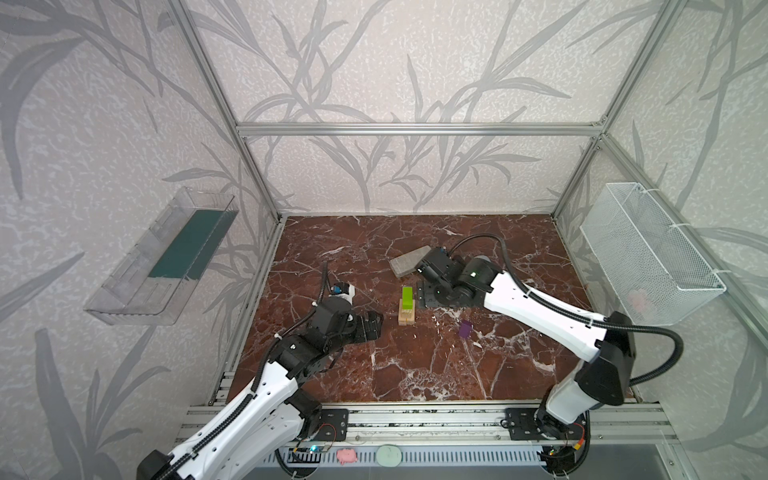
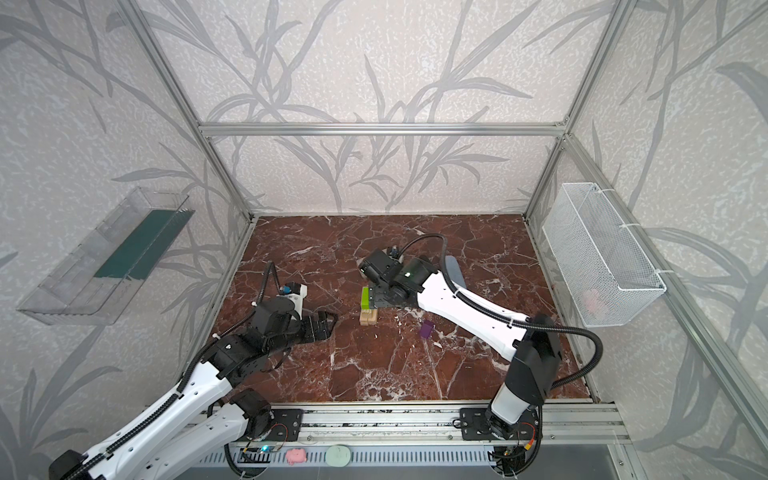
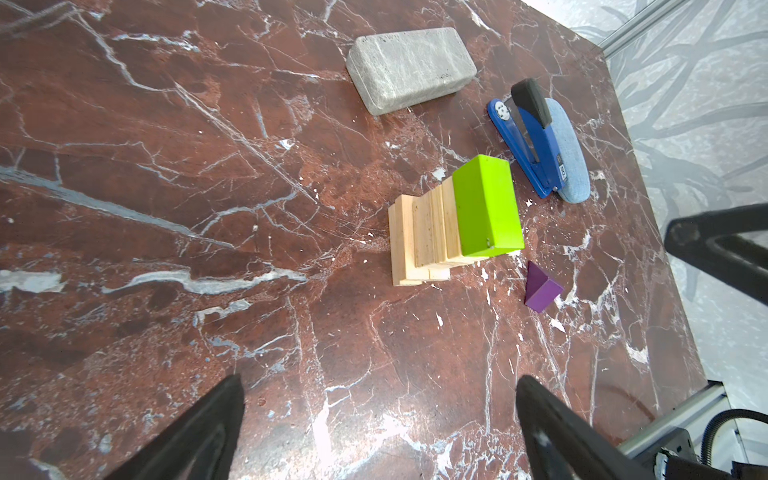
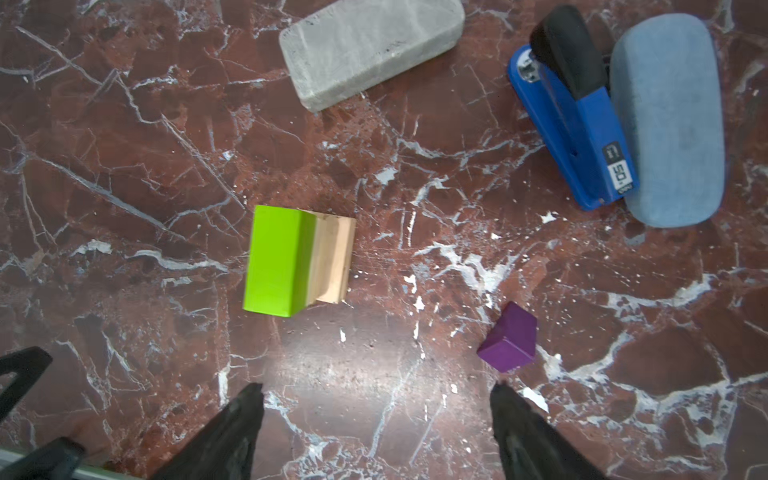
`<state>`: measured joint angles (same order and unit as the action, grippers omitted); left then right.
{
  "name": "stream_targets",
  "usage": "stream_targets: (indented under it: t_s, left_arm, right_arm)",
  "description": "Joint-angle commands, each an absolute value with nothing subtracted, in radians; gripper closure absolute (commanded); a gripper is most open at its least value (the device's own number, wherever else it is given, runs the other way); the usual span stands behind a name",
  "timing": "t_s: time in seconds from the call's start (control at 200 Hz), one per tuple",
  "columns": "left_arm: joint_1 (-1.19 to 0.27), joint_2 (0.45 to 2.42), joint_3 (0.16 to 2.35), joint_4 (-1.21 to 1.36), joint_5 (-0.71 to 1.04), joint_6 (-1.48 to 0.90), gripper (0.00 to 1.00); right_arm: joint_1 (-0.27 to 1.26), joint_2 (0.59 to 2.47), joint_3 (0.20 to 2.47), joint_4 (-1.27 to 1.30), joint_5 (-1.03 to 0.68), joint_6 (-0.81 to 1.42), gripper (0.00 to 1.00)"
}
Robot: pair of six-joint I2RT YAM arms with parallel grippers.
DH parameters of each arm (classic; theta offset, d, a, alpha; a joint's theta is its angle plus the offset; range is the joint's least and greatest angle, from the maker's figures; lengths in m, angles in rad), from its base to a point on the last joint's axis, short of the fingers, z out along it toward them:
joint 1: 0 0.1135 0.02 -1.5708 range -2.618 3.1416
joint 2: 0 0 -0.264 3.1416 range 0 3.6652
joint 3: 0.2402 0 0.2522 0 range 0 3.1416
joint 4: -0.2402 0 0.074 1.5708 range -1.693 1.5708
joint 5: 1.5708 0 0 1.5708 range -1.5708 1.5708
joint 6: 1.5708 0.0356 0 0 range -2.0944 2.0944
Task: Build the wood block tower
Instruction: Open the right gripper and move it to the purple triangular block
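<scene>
Hovering with jaws spread and empty, the right gripper (image 4: pixel 377 385) looks down on the tower (image 4: pixel 332 257), capped by the lime green block (image 4: pixel 278 259). The purple block (image 4: pixel 509 338) sits loose on the table (image 4: pixel 124 124) (long axis unclear), nearer this arm than the wider open, empty left gripper (image 3: pixel 380 377).

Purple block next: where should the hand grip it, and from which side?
Take the purple block across two opposite flat sides near its top, coming down from above. It seems to lie on a flat side, apart from the tower, with nothing touching it.
</scene>
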<state>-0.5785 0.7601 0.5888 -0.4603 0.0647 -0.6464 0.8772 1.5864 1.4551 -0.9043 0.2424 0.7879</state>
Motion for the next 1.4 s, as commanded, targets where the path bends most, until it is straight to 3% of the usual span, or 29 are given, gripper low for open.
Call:
stream_targets:
  t_s: [0.0, 0.225, 0.435, 0.655, 1.395]
  left_arm:
    - [-0.619, 0.769, 0.618, -0.438, 0.072, -0.662, 0.01]
    - [-0.763, 0.828, 0.641, -0.413, -0.015, -0.673, 0.0]
    - [-0.844, 0.892, 0.647, -0.361, -0.035, -0.703, 0.01]
    - [-0.903, 0.947, 0.666, -0.334, -0.077, -0.718, 0.0]
    - [-0.927, 0.988, 0.679, -0.319, -0.106, -0.709, 0.0]
  right_arm:
    - [0.824, 1.483, 1.329, -0.817, 0.199, 0.749, 0.15]
    - [0.692, 1.355, 1.059, -0.682, 0.089, 0.726, 0.15]
    - [0.649, 1.364, 0.923, -0.602, 0.049, 0.706, 0.15]
    - [0.635, 1.471, 0.903, -0.571, 0.01, 0.713, 0.15]
    - [0.631, 1.63, 0.914, -0.484, 0.017, 0.732, 0.41]
